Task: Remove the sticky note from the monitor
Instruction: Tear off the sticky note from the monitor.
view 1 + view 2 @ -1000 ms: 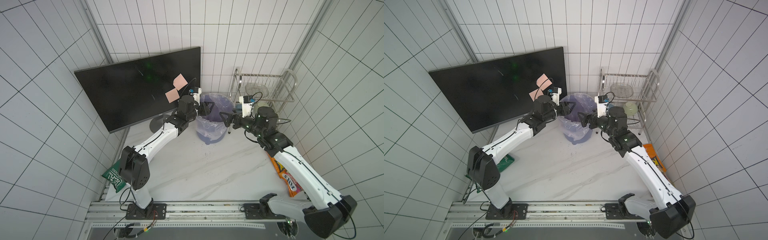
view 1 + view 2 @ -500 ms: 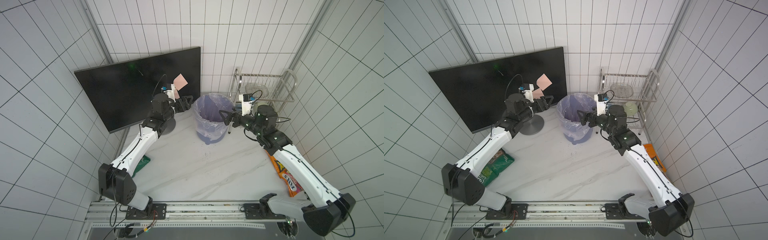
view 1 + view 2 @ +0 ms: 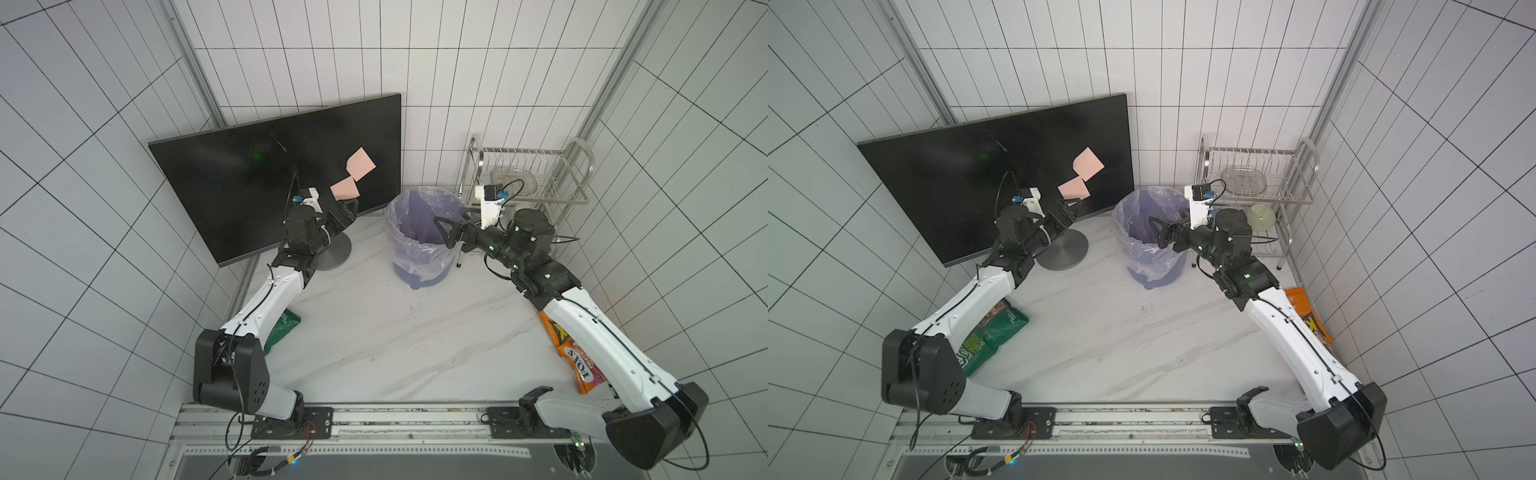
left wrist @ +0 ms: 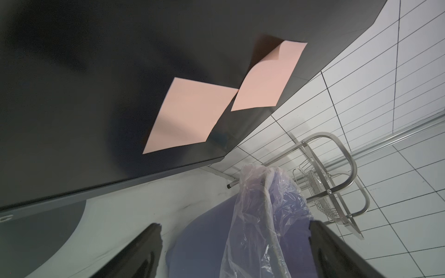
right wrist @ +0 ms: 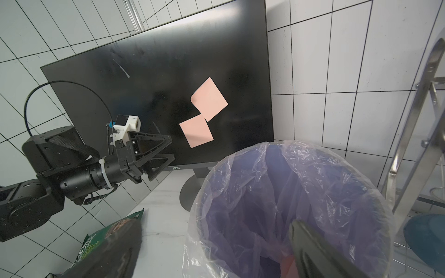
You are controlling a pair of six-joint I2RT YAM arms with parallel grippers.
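The monitor (image 3: 249, 199) (image 3: 955, 187) leans at the back left on its round grey base. Two pink sticky notes are stuck near its right edge: an upper sticky note (image 3: 360, 164) (image 5: 210, 98) with one curled corner, and a lower sticky note (image 3: 345, 189) (image 4: 190, 115) touching it corner to corner. My left gripper (image 3: 347, 208) (image 4: 233, 223) is open and empty, just below the lower note and short of the screen. My right gripper (image 3: 444, 232) (image 5: 215, 223) hovers open over the lined bin (image 3: 390, 216), holding nothing.
A purple bin with a clear liner (image 3: 1117, 216) stands right of the monitor base; something pink lies inside (image 5: 286, 264). A metal dish rack (image 3: 532, 174) fills the back right corner. A green snack bag (image 3: 286, 328) and an orange candy bag (image 3: 577, 357) lie under the arms.
My left gripper has swung from the bin's rim over to the monitor and has opened wider. Both notes stay on the screen. The right arm has barely moved.
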